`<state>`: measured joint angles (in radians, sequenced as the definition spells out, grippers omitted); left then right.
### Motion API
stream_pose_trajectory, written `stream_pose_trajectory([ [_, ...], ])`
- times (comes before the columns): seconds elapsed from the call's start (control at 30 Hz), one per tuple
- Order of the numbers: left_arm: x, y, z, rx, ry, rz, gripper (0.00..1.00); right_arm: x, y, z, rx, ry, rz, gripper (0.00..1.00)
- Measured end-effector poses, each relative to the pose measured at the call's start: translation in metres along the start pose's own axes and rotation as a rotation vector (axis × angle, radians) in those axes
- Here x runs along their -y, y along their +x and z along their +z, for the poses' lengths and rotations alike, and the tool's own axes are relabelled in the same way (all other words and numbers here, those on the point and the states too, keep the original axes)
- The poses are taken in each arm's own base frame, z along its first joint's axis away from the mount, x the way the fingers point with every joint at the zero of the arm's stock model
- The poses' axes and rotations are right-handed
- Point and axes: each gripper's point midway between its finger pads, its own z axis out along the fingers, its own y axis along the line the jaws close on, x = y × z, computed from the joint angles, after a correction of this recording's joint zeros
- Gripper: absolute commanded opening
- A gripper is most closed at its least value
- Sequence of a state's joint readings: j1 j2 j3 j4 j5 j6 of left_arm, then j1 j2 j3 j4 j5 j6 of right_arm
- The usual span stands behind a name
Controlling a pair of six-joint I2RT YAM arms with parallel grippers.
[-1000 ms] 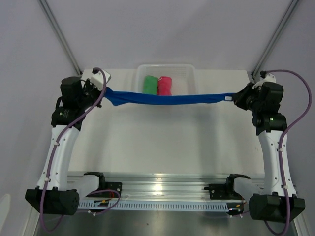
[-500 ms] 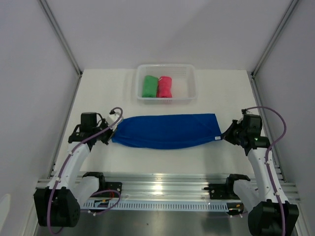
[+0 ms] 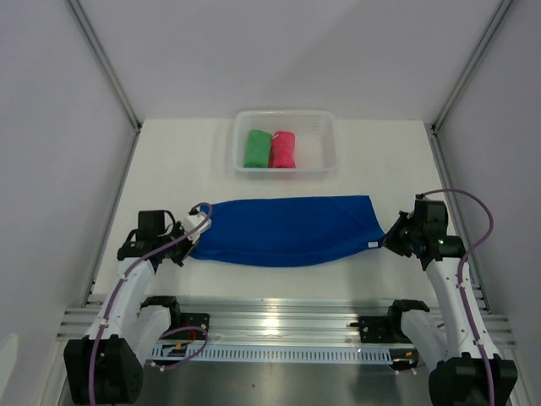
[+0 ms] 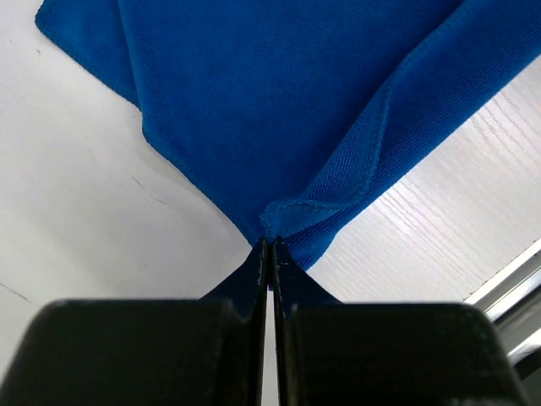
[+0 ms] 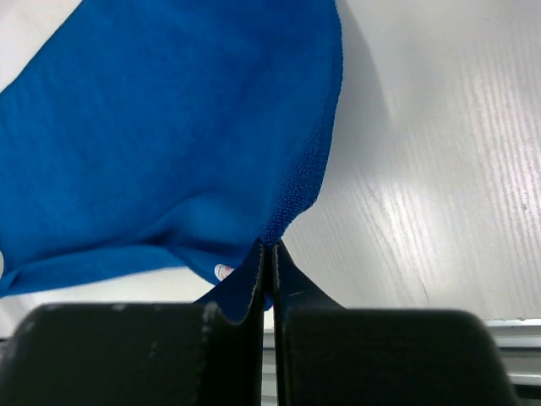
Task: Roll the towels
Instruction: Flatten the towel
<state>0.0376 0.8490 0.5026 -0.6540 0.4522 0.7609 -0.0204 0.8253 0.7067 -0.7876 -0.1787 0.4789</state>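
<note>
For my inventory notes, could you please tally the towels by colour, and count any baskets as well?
green towel: 1
pink-red towel: 1
blue towel: 1
white basket: 1
Total: 4

Blue towel (image 3: 283, 230) was soft matt microfibre cloth with a fine ribbed nap and a stitched hem. Green towel (image 3: 256, 148) and pink-red towel (image 3: 283, 149) looked like the same fuzzy matt cloth. Basket (image 3: 325, 139) was translucent white plastic, slightly glossy. Table (image 3: 254, 182) was white and smooth, with faint wood-grain texture and a soft sheen. Left claw (image 4: 269, 245) and right claw (image 5: 269, 247) were matt black, plastic-looking. Rail (image 3: 279, 326) was shiny brushed metal.
</note>
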Motion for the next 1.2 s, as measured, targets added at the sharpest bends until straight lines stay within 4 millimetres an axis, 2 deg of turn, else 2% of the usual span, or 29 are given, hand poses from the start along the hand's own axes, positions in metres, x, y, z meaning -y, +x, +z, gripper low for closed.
stream_pose_trajectory([
  [0.2,-0.007,0.004,-0.003,-0.002,-0.026,-0.035,0.01,0.013,-0.003,0.009,-0.023,0.053,0.047,0.0],
  [0.37,-0.008,0.009,-0.001,-0.015,-0.02,-0.063,0.01,0.017,-0.008,0.01,-0.009,0.062,0.06,0.0],
  [0.63,0.009,0.024,0.009,-0.058,0.092,-0.088,0.01,0.015,-0.009,0.015,-0.029,0.043,0.069,0.0],
  [0.7,0.01,0.026,0.01,-0.065,0.101,-0.073,0.01,0.013,-0.009,0.015,-0.025,0.032,0.081,0.04],
  [0.8,0.014,0.029,0.01,-0.074,0.12,-0.043,0.01,0.015,-0.001,0.015,-0.023,0.03,0.12,0.04],
  [1.0,0.021,0.037,0.011,-0.084,0.151,-0.008,0.01,0.034,0.027,0.023,-0.064,0.092,0.21,0.02],
  [1.1,0.022,0.036,0.011,-0.076,0.156,0.007,0.01,0.041,0.032,0.024,-0.063,0.126,0.251,0.07],
  [1.13,0.022,0.036,0.01,-0.073,0.153,0.013,0.04,0.043,0.032,0.024,-0.052,0.136,0.265,0.09],
  [1.2,0.021,0.035,0.008,-0.066,0.147,0.031,0.09,0.045,0.031,0.023,-0.022,0.148,0.295,0.29],
])
